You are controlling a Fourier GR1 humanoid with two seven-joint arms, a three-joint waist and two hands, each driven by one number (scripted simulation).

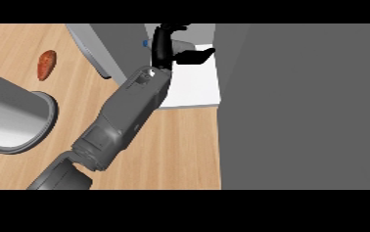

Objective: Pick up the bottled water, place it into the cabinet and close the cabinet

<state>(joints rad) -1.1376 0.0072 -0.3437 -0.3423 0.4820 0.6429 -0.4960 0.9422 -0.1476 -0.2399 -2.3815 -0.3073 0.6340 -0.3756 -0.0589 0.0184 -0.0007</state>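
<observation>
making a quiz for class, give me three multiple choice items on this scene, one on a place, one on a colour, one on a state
1. Where is the hand?
A on the bare wood
B in the cabinet
C out of view

2. What colour is the oval thing on the counter?
A red-brown
B green
C white

3. The cabinet is
A shut
B open
C missing

Key: 1 B, the black hand lies over the cabinet's white inside; 2 A, it shows red-brown against the wood; 3 B, its white inside is in plain view.
</observation>
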